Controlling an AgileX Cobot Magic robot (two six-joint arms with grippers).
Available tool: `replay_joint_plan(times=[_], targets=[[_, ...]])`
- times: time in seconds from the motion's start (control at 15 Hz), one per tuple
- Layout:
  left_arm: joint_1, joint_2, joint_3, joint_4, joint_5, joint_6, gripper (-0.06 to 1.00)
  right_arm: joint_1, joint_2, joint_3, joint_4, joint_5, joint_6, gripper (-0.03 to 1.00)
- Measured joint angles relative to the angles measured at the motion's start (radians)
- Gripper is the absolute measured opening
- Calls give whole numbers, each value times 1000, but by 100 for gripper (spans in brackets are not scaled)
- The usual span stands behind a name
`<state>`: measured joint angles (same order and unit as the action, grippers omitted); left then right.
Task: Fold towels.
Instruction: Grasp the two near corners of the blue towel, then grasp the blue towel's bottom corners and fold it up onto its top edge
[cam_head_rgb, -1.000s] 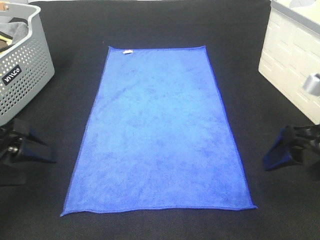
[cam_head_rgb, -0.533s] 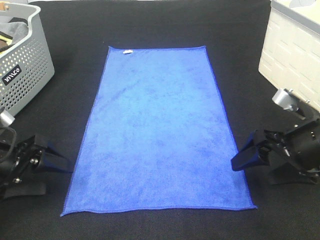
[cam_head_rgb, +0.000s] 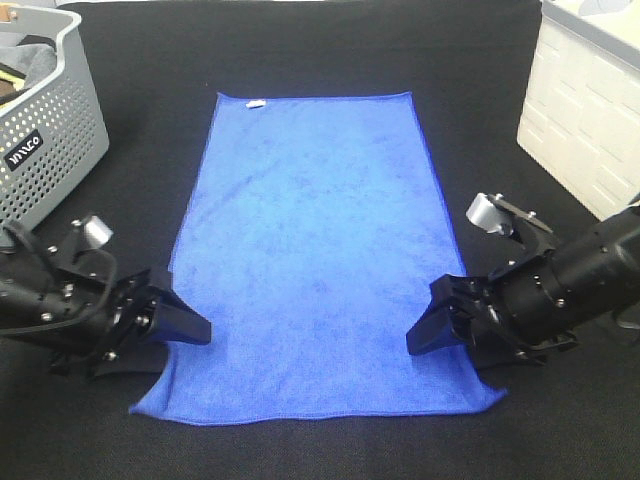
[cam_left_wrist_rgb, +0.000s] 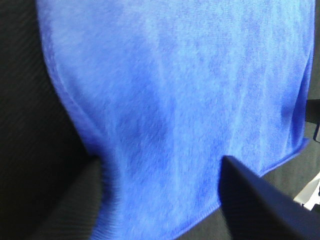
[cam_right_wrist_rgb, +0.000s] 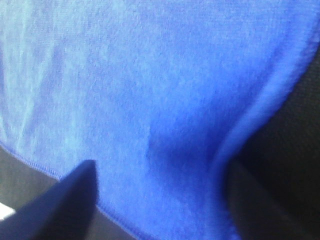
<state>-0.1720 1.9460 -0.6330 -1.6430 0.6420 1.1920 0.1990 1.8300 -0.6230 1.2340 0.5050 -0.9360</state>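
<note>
The royal-blue towel (cam_head_rgb: 315, 240) lies flat and unfolded on the black table, its white tag (cam_head_rgb: 256, 103) at the far left corner. My left gripper (cam_head_rgb: 188, 333) is open at the towel's near left edge, its fingers (cam_left_wrist_rgb: 260, 205) over the cloth (cam_left_wrist_rgb: 175, 100). My right gripper (cam_head_rgb: 420, 338) is open at the near right edge, its fingers (cam_right_wrist_rgb: 65, 200) over the cloth (cam_right_wrist_rgb: 150, 75). The hem bulges inward at both grippers. Neither gripper holds the towel.
A grey perforated basket (cam_head_rgb: 50, 140) with a dark cloth (cam_head_rgb: 30, 58) in it stands at the far left. A white ribbed box (cam_head_rgb: 585, 110) stands at the far right. The black table cover (cam_head_rgb: 320, 40) lies all around the towel.
Both arms have moved inward from the table's sides onto the towel's near side edges. The edges have been pushed slightly inward there.
</note>
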Motion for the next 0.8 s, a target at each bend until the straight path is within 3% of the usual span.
replay_joint_plan(times=[0.27,0.33,0.6,0.8], targets=[[-13,19,-15,27,-47,-27,6,0,20,-2,3,-78,11,10],[-13,19,-15,37,-50,-30,1,0,21,-2,3,-83,26,1],[-13,-57,-18,158,-53,-136,0,0,1,-2,-61,-57,122,0],[-13,-199,-13,445,-46,-402,0,1,-101,-1,-250,16,328,0]])
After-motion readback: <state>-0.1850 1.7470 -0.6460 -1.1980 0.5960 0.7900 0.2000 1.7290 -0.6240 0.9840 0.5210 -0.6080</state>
